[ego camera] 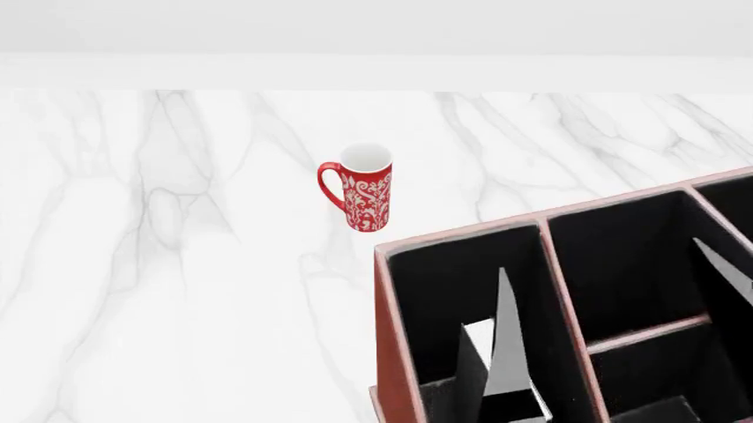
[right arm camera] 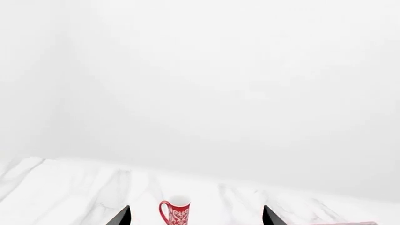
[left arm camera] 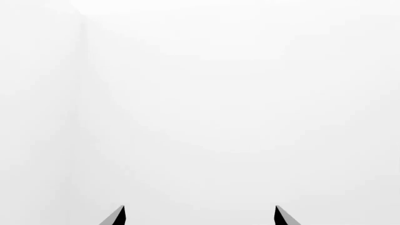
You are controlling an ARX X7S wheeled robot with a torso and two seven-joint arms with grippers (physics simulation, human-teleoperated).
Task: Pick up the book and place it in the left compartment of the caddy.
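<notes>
The caddy (ego camera: 383, 339) is a reddish-brown box with a black interior at the lower right of the head view. Low in its long left compartment (ego camera: 436, 291), a white patch beside a black slab (ego camera: 477, 339) looks like the book, mostly hidden. Two grey pointed fingers (ego camera: 506, 335) rise wide apart in front of the caddy, apparently my right gripper (ego camera: 598, 256). It is open and holds nothing. In its wrist view the right gripper (right arm camera: 196, 211) faces the mug. My left gripper (left arm camera: 200, 211) is open and empty, facing only a white wall.
A red patterned mug (ego camera: 365, 189) stands upright on the white marble table (ego camera: 176, 264), beyond the caddy's far left corner; the mug (right arm camera: 176, 212) also shows in the right wrist view. A sliver of the caddy's rim (right arm camera: 359, 223) shows there. A white wall backs the table.
</notes>
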